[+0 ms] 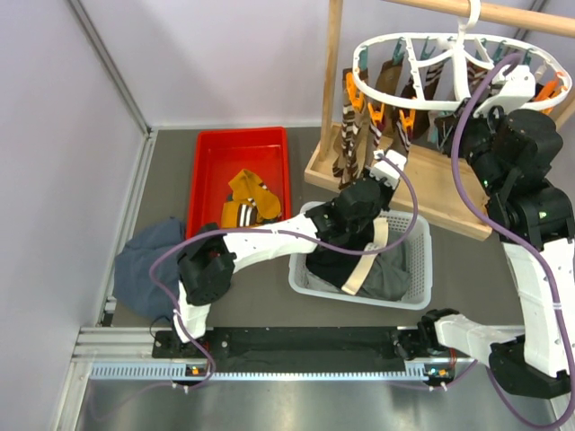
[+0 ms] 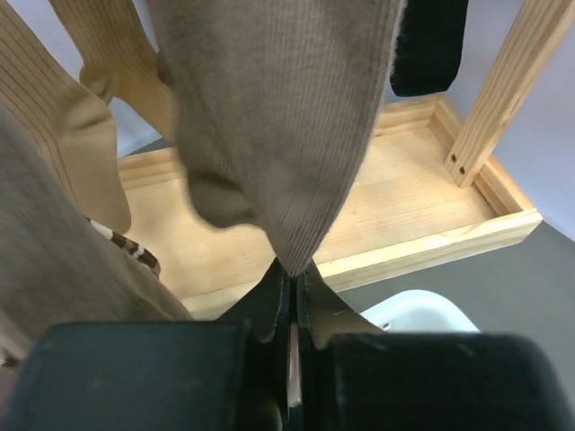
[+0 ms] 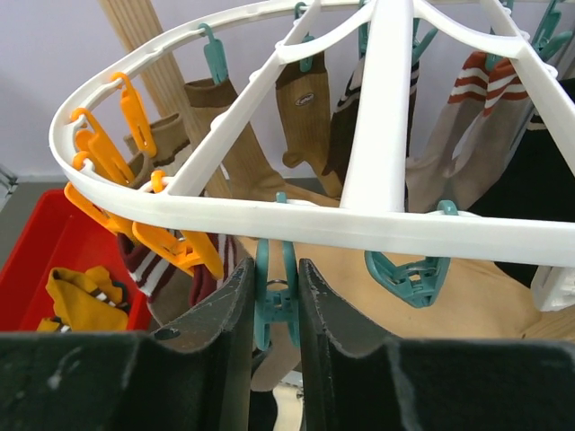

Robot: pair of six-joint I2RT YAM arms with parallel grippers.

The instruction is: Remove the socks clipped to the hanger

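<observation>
The white oval hanger (image 1: 358, 81) hangs from a wooden pole at the top right, with several socks (image 1: 359, 135) clipped round its rim. My left gripper (image 2: 293, 278) is shut on the bottom tip of a grey-brown ribbed sock (image 2: 278, 135) that hangs down from above. My right gripper (image 3: 275, 278) is up at the hanger's rim (image 3: 449, 235), its two fingers pressed against either side of a teal clip (image 3: 276, 301). Tan fabric shows below that clip. Orange clips (image 3: 171, 247) and striped socks (image 3: 481, 99) hang nearby.
A red tray (image 1: 208, 162) holds mustard socks (image 1: 250, 199). A white basket (image 1: 415, 269) with dark clothes sits below the left arm. A blue-grey garment (image 1: 148, 265) lies at the left. The wooden rack base (image 2: 404, 206) and its upright post (image 1: 332, 72) stand under the hanger.
</observation>
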